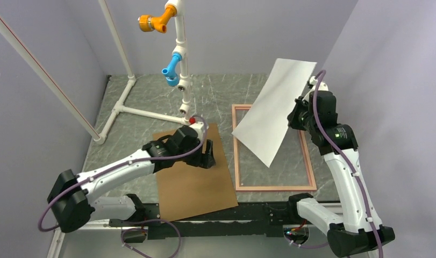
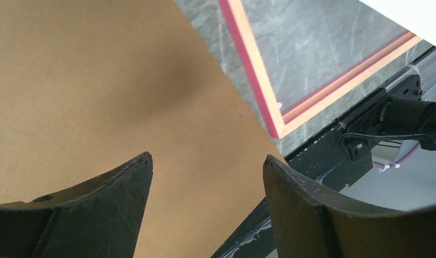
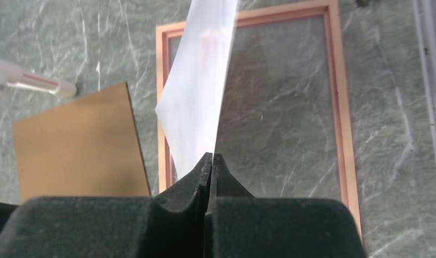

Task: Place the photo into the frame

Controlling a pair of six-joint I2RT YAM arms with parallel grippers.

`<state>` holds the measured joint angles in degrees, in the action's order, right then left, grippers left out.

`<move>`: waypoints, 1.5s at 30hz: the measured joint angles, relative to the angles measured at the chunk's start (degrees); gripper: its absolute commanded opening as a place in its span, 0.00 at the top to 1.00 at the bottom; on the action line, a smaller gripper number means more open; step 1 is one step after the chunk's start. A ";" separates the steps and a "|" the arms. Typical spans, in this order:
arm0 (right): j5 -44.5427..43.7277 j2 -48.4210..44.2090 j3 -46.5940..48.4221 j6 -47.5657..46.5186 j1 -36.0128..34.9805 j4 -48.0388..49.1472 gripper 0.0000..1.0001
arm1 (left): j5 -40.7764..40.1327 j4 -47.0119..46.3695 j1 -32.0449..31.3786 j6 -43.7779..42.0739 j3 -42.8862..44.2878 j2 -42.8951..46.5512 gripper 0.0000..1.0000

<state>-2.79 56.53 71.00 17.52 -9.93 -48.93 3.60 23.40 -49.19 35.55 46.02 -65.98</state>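
Observation:
The photo [image 1: 274, 110] hangs tilted in the air over the frame, its plain white back toward the top camera. My right gripper [image 1: 297, 117] is shut on the photo's right edge; in the right wrist view the white sheet [image 3: 198, 97] rises edge-on from the pinched fingertips [image 3: 211, 161]. The frame [image 1: 309, 161] lies flat on the marbled table right of centre, pale wood side up, with a pink edge [image 2: 248, 70] showing in the left wrist view. My left gripper [image 1: 206, 159] hovers open over the brown backing panel [image 1: 191, 180], nothing between its fingers [image 2: 140, 177].
A white pipe stand [image 1: 180, 64] with orange and blue fittings rises at the back centre, its base pipes running left. A slanted white pole [image 1: 43, 75] crosses the left side. Purple walls close in left and right. The black base rail [image 1: 221, 215] runs along the near edge.

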 measured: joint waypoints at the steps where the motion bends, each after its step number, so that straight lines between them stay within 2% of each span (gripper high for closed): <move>1: -1.05 -0.04 1.05 0.50 0.00 -0.39 1.00 | -0.28 0.02 -0.66 0.02 1.25 -1.51 0.23; 5: -4.72 -0.09 4.02 1.66 0.00 -1.88 1.00 | -3.30 0.57 -5.11 0.72 9.46 -8.94 0.26; 10: -8.57 -0.44 5.70 2.05 0.00 -3.91 1.00 | -6.43 0.50 -8.87 3.82 20.46 -20.04 0.35; 20: -11.85 -1.42 9.01 2.12 0.00 -6.84 1.00 | -13.14 7.96 -11.39 11.21 36.54 -40.83 0.44; 31: -11.54 -1.92 8.98 2.03 0.00 -7.69 1.00 | -12.22 9.07 -11.43 13.92 38.75 -50.90 0.62; 34: -11.10 -2.01 8.98 2.03 0.00 -7.69 1.00 | -11.39 9.20 -11.26 14.49 39.91 -51.98 0.78; 37: -10.23 -1.99 8.98 1.97 0.00 -7.69 1.00 | -10.38 8.81 -10.64 15.47 40.28 -52.37 0.86; 45: -7.93 -1.03 9.01 1.44 0.00 -8.50 1.00 | -7.82 6.32 -7.21 16.68 40.50 -52.94 0.93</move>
<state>-10.72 55.51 80.01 18.96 -9.93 -57.43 -4.23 29.71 -56.40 52.23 86.52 -118.91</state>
